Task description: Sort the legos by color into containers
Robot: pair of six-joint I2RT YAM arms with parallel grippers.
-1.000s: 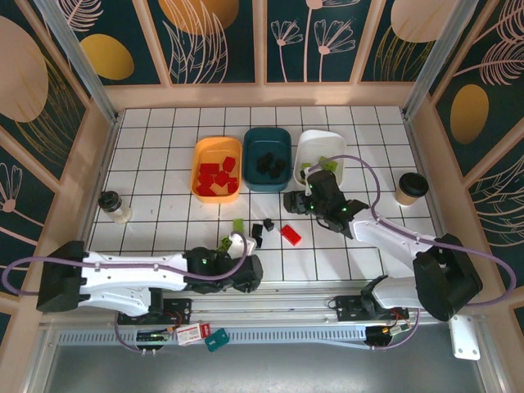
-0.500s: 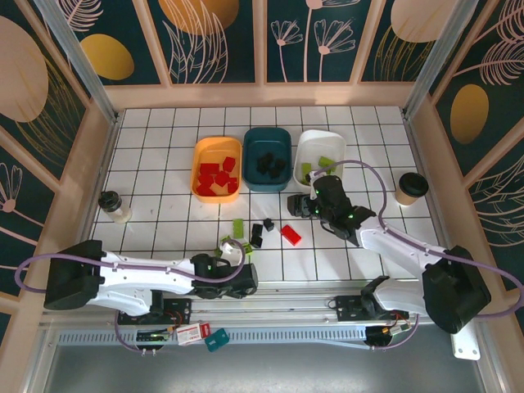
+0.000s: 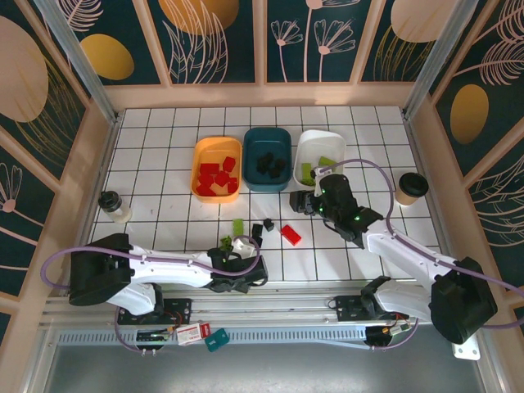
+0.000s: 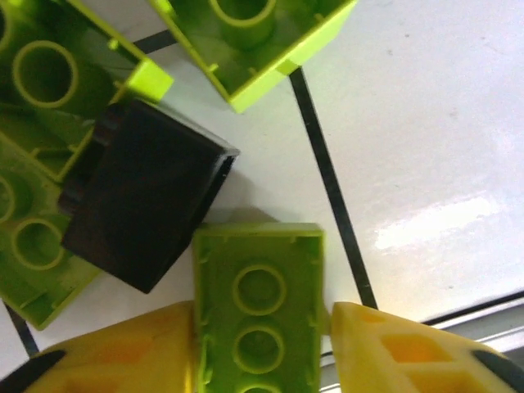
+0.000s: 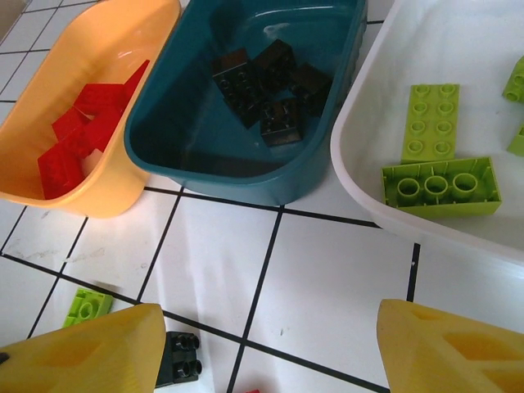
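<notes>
My left gripper (image 4: 260, 327) is closing on a lime green lego (image 4: 258, 295) lying underside up on the table, a yellow finger on each long side. A black lego (image 4: 143, 196) touches its corner, with more green legos (image 4: 254, 41) beyond. From above, that gripper (image 3: 236, 247) sits low at the loose pile: green (image 3: 238, 225), black (image 3: 268, 223), red (image 3: 291, 235). My right gripper (image 3: 300, 201) hangs open and empty in front of the white container (image 3: 301, 151). The orange container (image 5: 123, 188) holds red legos, the teal (image 5: 229, 176) black, the white (image 5: 360, 188) green.
A dark-lidded cup (image 3: 115, 206) stands at the left and a paper cup (image 3: 411, 187) at the right. Wooden walls ring the tiled table. Below my right gripper (image 5: 270, 348) lie a green lego (image 5: 88, 304) and a black one (image 5: 180, 360).
My left gripper has dropped onto the pile and its jaws have narrowed round the green lego. The right arm has shifted slightly right, still open.
</notes>
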